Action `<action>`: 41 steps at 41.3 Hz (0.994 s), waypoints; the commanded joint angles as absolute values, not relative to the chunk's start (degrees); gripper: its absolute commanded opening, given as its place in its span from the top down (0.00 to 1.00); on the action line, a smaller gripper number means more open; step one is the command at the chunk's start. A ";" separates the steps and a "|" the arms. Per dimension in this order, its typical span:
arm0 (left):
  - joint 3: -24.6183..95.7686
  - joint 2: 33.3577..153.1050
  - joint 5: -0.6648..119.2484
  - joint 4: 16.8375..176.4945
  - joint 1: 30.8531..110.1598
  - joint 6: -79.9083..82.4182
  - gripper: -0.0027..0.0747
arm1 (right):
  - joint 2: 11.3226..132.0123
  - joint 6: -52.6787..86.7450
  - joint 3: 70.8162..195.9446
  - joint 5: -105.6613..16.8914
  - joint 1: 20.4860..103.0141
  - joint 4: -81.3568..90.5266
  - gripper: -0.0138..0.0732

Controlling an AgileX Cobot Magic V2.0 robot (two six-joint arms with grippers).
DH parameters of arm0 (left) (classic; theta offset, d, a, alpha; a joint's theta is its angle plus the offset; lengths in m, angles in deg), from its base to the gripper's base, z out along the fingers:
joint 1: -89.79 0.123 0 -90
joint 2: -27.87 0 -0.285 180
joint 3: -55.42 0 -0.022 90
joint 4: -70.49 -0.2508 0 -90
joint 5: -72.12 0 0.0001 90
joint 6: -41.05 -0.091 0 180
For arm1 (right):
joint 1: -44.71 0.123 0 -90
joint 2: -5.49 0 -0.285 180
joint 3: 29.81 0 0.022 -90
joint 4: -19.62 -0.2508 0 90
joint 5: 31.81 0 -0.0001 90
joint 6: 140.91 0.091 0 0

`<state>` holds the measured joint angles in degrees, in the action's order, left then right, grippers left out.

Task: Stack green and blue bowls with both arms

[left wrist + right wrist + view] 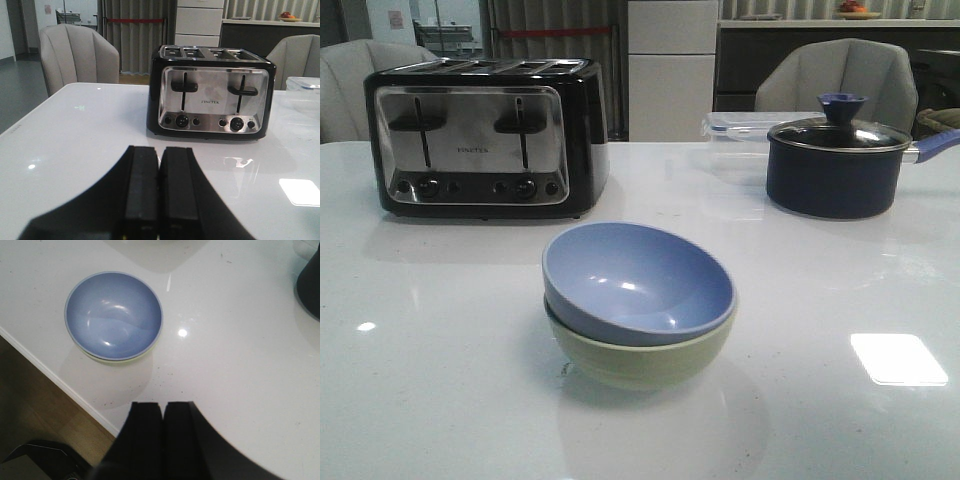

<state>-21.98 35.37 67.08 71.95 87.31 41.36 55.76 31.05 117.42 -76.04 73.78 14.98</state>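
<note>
The pale blue bowl (638, 283) sits nested inside the pale green bowl (650, 362) near the middle of the white table, upright. The right wrist view looks down on the blue bowl (114, 316), with only a thin green rim (122, 360) peeking out beneath it. My right gripper (163, 405) is shut and holds nothing, hovering above the table's front edge, well clear of the stack. My left gripper (159, 149) is shut too, empty, high over the table and facing the toaster. Neither gripper shows in the front view.
A black-and-chrome toaster (485, 137) stands at the back left. A dark navy lidded pot (835, 160) stands at the back right, with a clear plastic box (740, 128) behind it. The table's front edge (55, 377) and the wooden floor show beside the right gripper.
</note>
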 commanded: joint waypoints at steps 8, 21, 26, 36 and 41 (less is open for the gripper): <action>-22.25 34.19 72.53 72.01 87.35 41.86 0.85 | 53.17 30.54 116.83 -70.83 72.22 15.65 0.78; -22.25 34.19 72.53 72.01 87.35 41.86 0.85 | 32.77 30.59 93.43 -43.58 54.72 15.65 0.78; -22.25 34.19 72.53 72.01 87.35 41.86 0.85 | 23.80 30.59 83.44 -33.95 50.04 15.65 0.78; -22.25 34.19 72.53 72.01 87.35 41.86 0.85 | 13.15 30.59 72.09 -27.40 46.64 15.60 0.78; -22.25 34.28 72.53 72.01 87.35 41.86 0.85 | 11.68 30.59 71.55 -29.16 46.58 15.66 0.78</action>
<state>-21.98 35.37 67.19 71.95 87.31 41.36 12.83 31.05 71.42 -34.36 47.09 15.37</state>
